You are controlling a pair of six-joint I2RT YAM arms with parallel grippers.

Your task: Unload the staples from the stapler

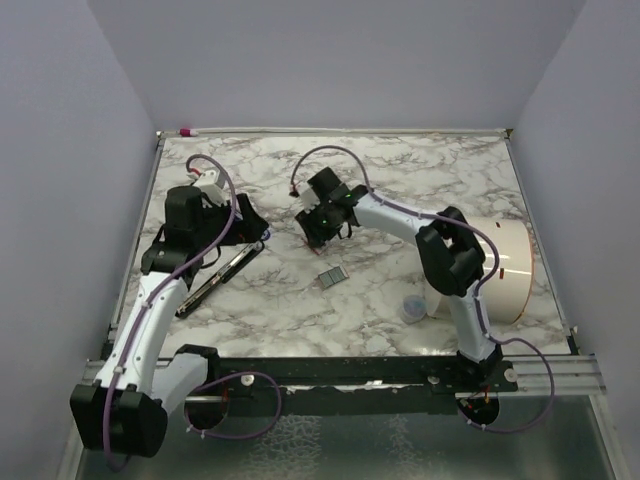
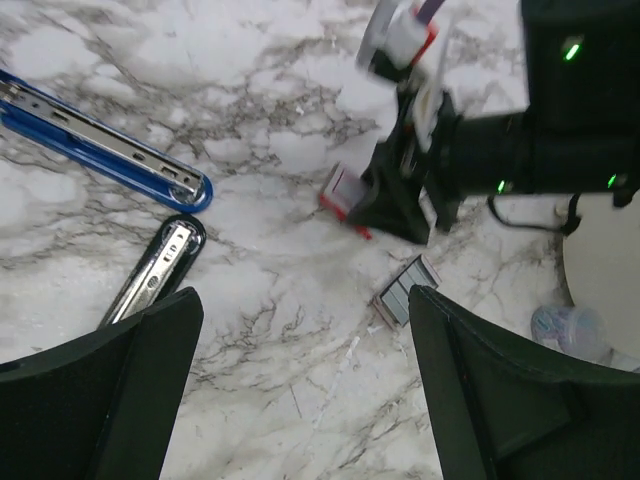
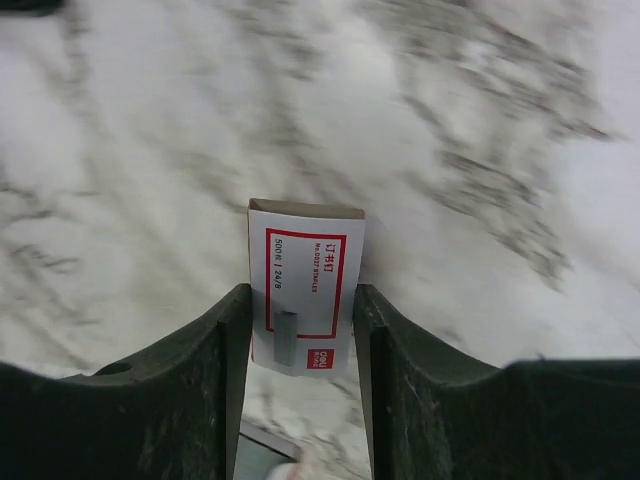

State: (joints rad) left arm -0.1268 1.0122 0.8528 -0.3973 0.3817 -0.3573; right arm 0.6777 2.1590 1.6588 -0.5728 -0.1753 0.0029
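Note:
The stapler (image 1: 220, 277) lies open on the marble table at the left. In the left wrist view its blue-trimmed arm (image 2: 100, 145) and its black base with the metal channel (image 2: 150, 275) are spread apart. A small block of silvery-grey staples (image 1: 333, 276) lies mid-table and also shows in the left wrist view (image 2: 405, 290). My left gripper (image 2: 305, 380) is open and empty, hovering over the stapler's blue-trimmed arm. My right gripper (image 3: 300, 320) is shut on a small white box with red print (image 3: 305, 285), which also shows in the left wrist view (image 2: 340, 190).
A big white cylinder tub (image 1: 505, 270) lies at the right beside the right arm. A small clear cap (image 1: 413, 308) sits next to it. A pink-tipped white stick (image 1: 187, 131) lies at the back left edge. Walls enclose the table on three sides.

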